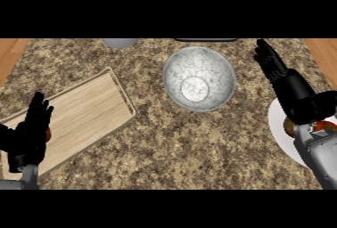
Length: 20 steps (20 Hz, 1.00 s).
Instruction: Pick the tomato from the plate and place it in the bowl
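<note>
A grey marbled bowl (199,78) stands on the counter at the upper middle. A white plate (281,130) lies at the right edge, mostly under my right forearm. On it a red tomato (326,126) peeks out beside the wrist, with a brownish item (289,128) to its left. My right hand (287,83) is above the plate's far side, fingers straight and pointing away, holding nothing. My left hand (31,129) rests open over the wooden board at the left, fingers up.
A wooden cutting board (85,113) lies tilted on the left of the speckled counter. A small red thing (48,132) shows just beside my left hand. A grey round object (120,42) and a dark object (205,39) sit at the far edge.
</note>
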Each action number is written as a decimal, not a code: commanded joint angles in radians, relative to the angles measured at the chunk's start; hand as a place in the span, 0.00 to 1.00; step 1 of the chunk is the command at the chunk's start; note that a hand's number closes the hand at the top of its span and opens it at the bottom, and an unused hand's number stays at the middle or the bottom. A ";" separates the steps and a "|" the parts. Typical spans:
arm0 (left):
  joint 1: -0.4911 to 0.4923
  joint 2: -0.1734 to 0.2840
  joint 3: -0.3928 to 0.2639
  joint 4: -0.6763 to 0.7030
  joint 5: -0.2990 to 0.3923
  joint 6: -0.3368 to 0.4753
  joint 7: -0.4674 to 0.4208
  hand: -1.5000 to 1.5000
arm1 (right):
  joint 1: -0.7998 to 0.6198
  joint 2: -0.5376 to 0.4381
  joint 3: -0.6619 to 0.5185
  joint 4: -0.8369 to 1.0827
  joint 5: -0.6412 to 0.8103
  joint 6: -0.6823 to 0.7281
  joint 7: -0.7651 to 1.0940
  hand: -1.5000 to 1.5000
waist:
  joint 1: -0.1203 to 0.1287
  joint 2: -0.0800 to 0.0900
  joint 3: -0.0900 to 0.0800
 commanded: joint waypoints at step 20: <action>-0.187 0.046 0.116 0.060 0.018 -0.236 -0.183 0.50 | 0.249 -0.341 -0.004 0.016 0.469 -0.038 -0.019 0.00 | 0.000 -0.009 0.021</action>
